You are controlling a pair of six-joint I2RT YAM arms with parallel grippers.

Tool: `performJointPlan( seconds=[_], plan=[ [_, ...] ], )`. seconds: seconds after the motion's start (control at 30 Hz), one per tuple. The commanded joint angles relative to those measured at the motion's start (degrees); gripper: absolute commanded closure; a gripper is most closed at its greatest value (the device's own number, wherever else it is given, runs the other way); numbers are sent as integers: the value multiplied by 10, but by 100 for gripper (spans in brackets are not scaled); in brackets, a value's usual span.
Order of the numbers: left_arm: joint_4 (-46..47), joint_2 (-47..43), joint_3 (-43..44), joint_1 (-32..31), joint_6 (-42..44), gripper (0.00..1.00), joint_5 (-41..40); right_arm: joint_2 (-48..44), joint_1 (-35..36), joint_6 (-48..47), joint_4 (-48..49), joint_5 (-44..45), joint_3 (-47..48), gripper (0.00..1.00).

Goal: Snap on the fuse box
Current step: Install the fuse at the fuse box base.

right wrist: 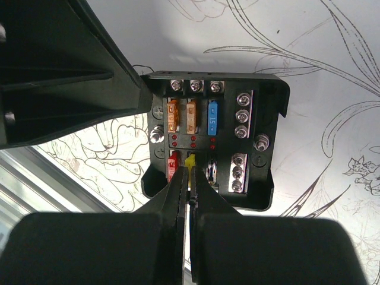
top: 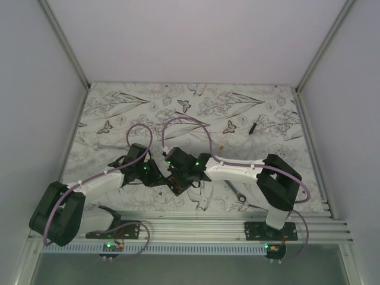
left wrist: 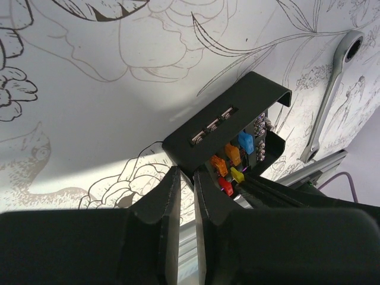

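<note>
While the left claw (left wrist: 187,175) pinches the fuse box (left wrist: 225,127) rim, mid-frame, the right claw (right wrist: 190,181) squeezes a yellow fuse (right wrist: 190,160); a tug could pull it out or tip the box.

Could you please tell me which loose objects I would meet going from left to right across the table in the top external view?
fuse box → wrench → small black stick
</note>
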Motion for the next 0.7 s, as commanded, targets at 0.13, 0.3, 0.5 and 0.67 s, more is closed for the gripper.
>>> performJointPlan(
  seconds=[0.13,0.3,0.5,0.67],
  plan=[
    [4,6,-7,-4,-33,100,-20,21,17,-6,-80,22,-29,100],
    [3,-7,-18,-4,-48,100,-36,21,21,-7,-98,25,-18,100],
    [-1,-48,-32,-4,-58,100,-64,25,23,-4,-102,18,-24,100],
    [-9,-51,-32,-4,-56,100,-71,12,22,-9,-104,16,-30,100]
  ],
)
